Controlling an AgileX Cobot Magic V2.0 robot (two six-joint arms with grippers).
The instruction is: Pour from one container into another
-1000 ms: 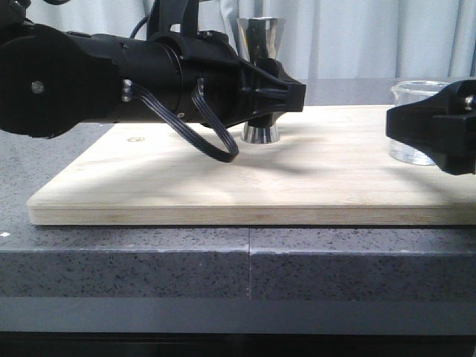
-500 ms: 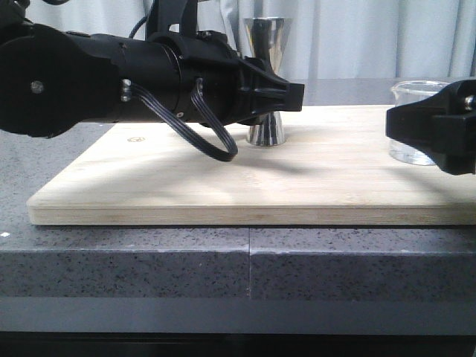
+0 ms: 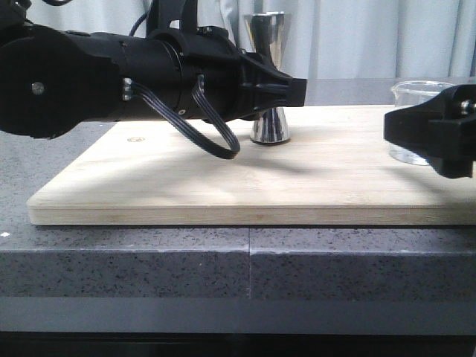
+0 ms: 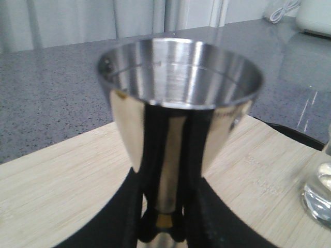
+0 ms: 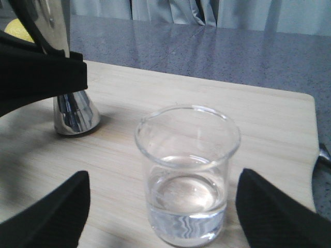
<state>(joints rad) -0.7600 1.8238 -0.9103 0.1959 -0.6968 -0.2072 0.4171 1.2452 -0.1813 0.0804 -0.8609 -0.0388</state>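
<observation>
Your left gripper (image 3: 286, 93) is pinching the steel jigger (image 3: 268, 74) at its thin middle. In the left wrist view a black finger (image 4: 151, 155) sits on each side of the waist. The jigger stands straight up on the wooden board (image 3: 223, 178), near the board's 12 o'clock edge.

The glass beaker (image 5: 187, 173) stands upright toward the board's 3 o'clock side, well apart from the jigger. It has a little clear liquid at the bottom.

Your right gripper (image 5: 164, 206) is spread wide, one finger on each side of the beaker, not touching the glass.
</observation>
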